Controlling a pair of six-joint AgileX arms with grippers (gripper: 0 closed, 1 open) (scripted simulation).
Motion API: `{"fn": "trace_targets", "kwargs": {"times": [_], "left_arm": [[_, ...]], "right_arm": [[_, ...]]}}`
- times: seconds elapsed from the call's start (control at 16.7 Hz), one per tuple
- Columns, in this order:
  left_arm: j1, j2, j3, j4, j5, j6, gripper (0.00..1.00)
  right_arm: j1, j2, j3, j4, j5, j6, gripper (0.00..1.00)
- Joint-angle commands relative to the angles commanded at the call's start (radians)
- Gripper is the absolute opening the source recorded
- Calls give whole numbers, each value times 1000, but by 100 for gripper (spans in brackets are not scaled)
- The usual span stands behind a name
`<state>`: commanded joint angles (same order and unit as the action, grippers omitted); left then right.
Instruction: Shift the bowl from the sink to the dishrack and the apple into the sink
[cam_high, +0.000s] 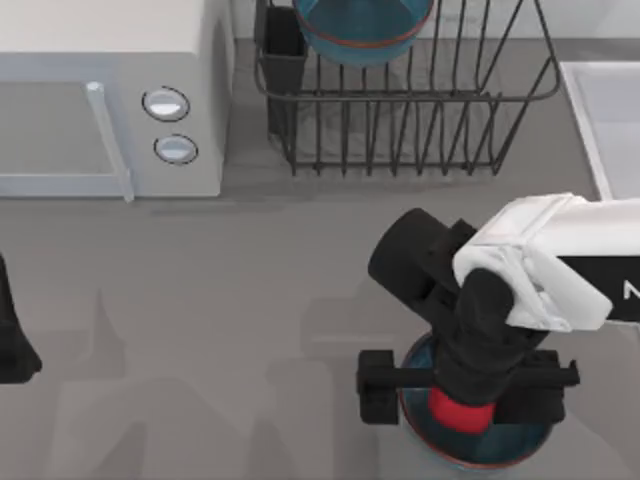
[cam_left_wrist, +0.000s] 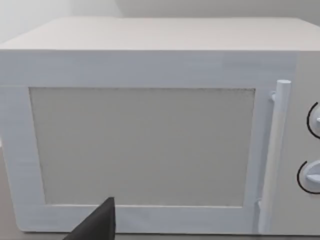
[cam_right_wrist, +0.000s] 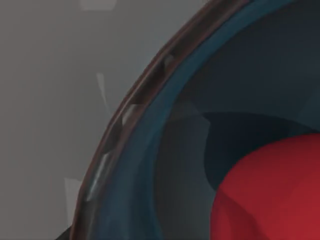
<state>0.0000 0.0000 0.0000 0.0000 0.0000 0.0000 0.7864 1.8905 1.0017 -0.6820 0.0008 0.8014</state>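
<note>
Red apple (cam_high: 458, 411) sits inside dark blue bowl (cam_high: 480, 445) on desk (cam_high: 250, 330) at 5 o'clock; your right claw (cam_high: 468, 392) directly over it, finger state cannot tell. Teal bowl (cam_high: 362, 30) rests in dishrack (cam_high: 400, 110) at 12 o'clock. Sink (cam_high: 610, 120) at 2 o'clock. Left claw (cam_high: 12, 345) parked at 9 o'clock facing microwave (cam_high: 110, 95), state unclear.

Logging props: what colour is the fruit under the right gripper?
Bright red apple, clearest in the right wrist view.
</note>
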Motion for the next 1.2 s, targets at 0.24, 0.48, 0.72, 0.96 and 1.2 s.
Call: {"fn": "trace_targets", "kwargs": {"times": [0.24, 0.48, 0.72, 0.96, 1.2], "left_arm": [[0, 0, 0, 0, 0, 0, 100], [0, 0, 0, 0, 0, 0, 100], [0, 0, 0, 0, 0, 0, 100], [0, 0, 0, 0, 0, 0, 100], [0, 0, 0, 0, 0, 0, 100]], "right_arm": [[0, 0, 0, 0, 0, 0, 32], [0, 0, 0, 0, 0, 0, 2], [0, 0, 0, 0, 0, 0, 0], [0, 0, 0, 0, 0, 0, 0], [4, -72, 65, -86, 24, -13, 0]]}}
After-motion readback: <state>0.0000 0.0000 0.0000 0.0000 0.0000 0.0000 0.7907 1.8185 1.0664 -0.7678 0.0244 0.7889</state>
